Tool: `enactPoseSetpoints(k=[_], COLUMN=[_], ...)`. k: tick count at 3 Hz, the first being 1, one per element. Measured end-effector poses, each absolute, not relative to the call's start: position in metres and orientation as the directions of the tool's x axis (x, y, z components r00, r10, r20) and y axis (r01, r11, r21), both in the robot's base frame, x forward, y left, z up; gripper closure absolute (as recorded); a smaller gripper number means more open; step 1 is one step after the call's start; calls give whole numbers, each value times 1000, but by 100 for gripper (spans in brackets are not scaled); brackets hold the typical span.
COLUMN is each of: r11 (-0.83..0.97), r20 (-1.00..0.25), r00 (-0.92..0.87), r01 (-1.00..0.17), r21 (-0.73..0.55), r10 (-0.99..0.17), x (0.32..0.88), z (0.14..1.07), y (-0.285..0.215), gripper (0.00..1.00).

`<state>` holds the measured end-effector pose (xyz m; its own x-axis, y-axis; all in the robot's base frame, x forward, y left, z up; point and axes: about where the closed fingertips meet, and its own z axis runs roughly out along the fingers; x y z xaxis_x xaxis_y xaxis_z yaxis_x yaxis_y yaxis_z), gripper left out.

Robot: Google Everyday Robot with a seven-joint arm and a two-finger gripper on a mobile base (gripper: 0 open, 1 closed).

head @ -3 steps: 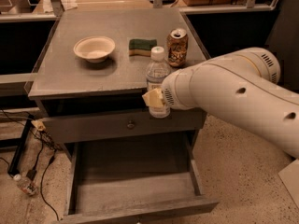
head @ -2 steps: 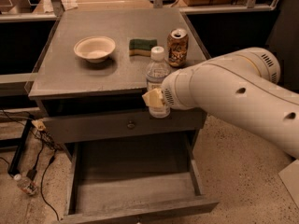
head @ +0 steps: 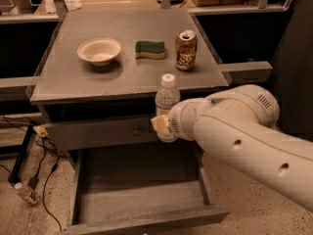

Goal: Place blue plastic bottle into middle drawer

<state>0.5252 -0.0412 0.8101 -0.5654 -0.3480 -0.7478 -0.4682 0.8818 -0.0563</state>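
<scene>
The blue plastic bottle (head: 167, 98), clear with a white cap, is upright in the air in front of the cabinet's front edge, above the back of the open middle drawer (head: 137, 192). My gripper (head: 164, 127) is shut on the bottle's lower half, reaching in from the right on the big white arm (head: 244, 136). The bottle's base shows just below the gripper's fingers. The drawer is pulled out wide, its flat grey bottom bare.
On the cabinet top (head: 63, 77) stand a white bowl (head: 99, 50), a green sponge (head: 150, 49) and a brown-gold soda can (head: 186, 49). The upper drawer (head: 93, 132) with a small knob is closed. Cables (head: 34, 155) and a small bottle (head: 25, 194) lie on the floor at left.
The bottle and gripper have come down and forward, from level with the cabinet top to in front of the upper drawer, over the open drawer.
</scene>
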Motion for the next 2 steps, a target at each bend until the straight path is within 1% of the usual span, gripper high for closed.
enactPoseSetpoints(k=[1,2], r11=[900,909], r20=[-744,-746], r00=[-592,-601], r01=[-436,-418], r21=[-27,-12], r10=[-309,-286], x=[522,522], z=[789,789], y=[-41,-41], gripper=[100,100])
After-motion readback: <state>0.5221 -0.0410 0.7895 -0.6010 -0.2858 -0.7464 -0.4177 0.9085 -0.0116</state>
